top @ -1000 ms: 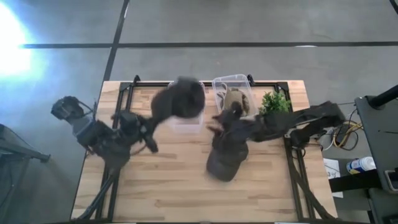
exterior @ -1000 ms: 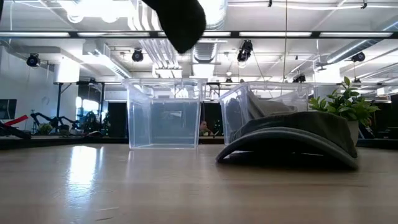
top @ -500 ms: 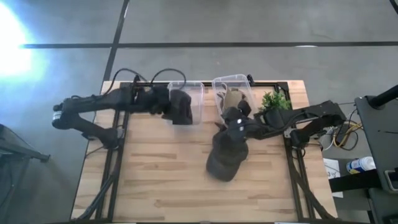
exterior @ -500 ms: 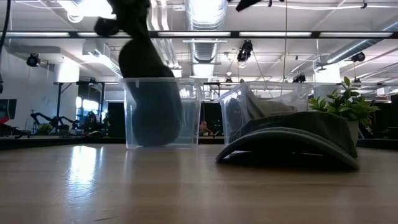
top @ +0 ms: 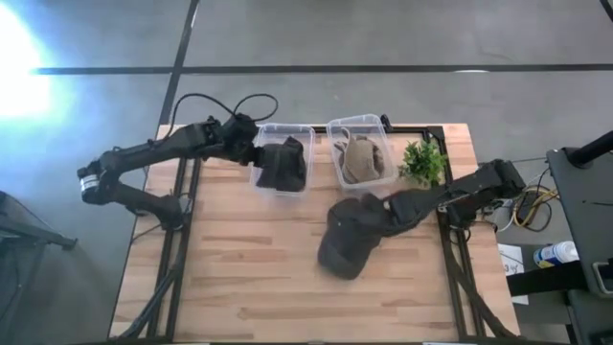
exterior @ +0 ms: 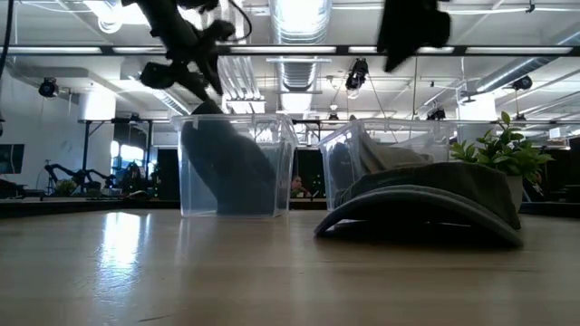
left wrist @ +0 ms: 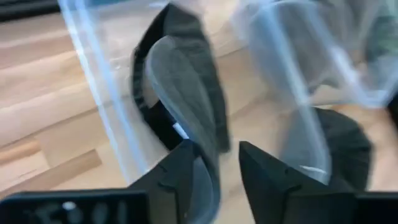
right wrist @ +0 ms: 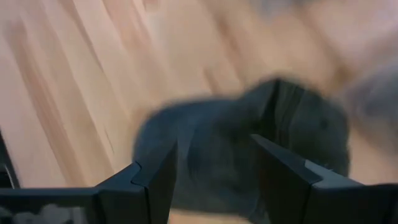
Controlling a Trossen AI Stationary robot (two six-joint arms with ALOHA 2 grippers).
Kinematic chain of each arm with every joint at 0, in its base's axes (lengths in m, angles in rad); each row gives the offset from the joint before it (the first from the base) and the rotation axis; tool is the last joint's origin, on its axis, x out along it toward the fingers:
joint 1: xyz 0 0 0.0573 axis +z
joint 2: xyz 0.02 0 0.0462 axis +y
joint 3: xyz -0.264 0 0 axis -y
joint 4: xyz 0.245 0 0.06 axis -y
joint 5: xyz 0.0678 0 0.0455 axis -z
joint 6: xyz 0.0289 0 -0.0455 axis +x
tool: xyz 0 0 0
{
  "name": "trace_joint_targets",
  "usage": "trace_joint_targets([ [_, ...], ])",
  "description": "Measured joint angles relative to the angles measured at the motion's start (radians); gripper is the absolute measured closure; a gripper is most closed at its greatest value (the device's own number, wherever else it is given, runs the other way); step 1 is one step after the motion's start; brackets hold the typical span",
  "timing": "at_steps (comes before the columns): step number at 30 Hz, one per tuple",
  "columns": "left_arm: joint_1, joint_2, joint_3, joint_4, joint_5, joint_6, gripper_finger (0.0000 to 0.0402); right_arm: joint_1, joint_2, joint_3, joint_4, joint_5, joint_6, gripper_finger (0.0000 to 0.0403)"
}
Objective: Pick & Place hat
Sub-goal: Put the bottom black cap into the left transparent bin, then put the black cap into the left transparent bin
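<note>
A dark hat [top: 283, 165] lies inside the left clear bin [top: 305, 134], leaning against its wall [exterior: 227, 167]. My left gripper [left wrist: 214, 155] stands open at the bin's left rim [top: 255, 146], and the hat's brim edge [left wrist: 200, 146] reaches between its fingers. A second dark hat [top: 347, 238] rests brim down on the table [exterior: 426, 199]. My right gripper [top: 383, 213] hangs open above that hat's right side [right wrist: 214, 155], well clear of it in the low view [exterior: 412, 32]. My left gripper comes at the bin slanting down from the table's left. The brim edge [left wrist: 205, 167] of the hat in the bin passes close by one finger [left wrist: 183, 171]; whether it touches, I cannot tell. The hat lies on the bin's floor.
The right clear bin [top: 337, 129] holds a tan hat [top: 361, 158]. A small green plant [top: 423, 161] stands at the far right, close to my right arm. Bare wood lies along the near half of the table [top: 239, 278].
My left gripper has swung toward the far edge with the dark hat, brought it down into the left bin and opened; the hat now lies in the bin. My right gripper has drawn back toward the table's right edge and come lower over the other hat.
</note>
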Motion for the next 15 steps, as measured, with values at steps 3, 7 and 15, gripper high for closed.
trace_joint_targets([
  [3, -0.019, -0.031, 0.075, -0.035, 0.000, 0.021, 0.0251, 0.017, -0.009, -0.095, 0.004, -0.005, 0.094, 0.0211],
  [7, -0.096, -0.085, 0.197, -0.061, -0.041, 0.033, 0.0229, 0.022, -0.025, -0.239, 0.026, 0.005, 0.213, 0.0211],
  [15, -0.563, -0.122, 0.205, -0.050, -0.266, -0.207, 0.0225, -0.007, -0.019, -0.539, 0.369, -0.122, 0.298, 0.0211],
])
